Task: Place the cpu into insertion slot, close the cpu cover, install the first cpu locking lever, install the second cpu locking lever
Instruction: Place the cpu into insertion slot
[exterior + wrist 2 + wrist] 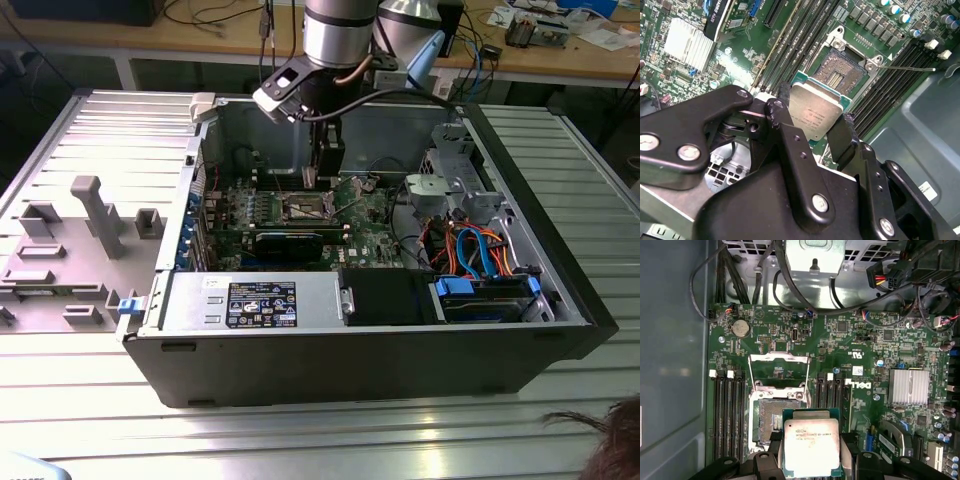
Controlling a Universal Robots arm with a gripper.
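In the exterior view the gripper (312, 178) hangs inside the open computer case (350, 355), just above the insertion slot (305, 207). In the second wrist view its fingers (785, 125) press two opposite edges of the cpu (815, 112). In the first wrist view the cpu overlaps the bare slot's corner, and the cpu cover (779, 359) stands open.

open computer case (350, 365) mid-frame in exterior view, on ribbed metal table (300, 440) | grey moulded tray (70, 250) at the exterior view's left | labelled power supply (250, 303) lower centre | blue and orange cables (470, 250) right of centre | finned heatsink (910, 386), coin battery (742, 328) on green motherboard (840, 350)
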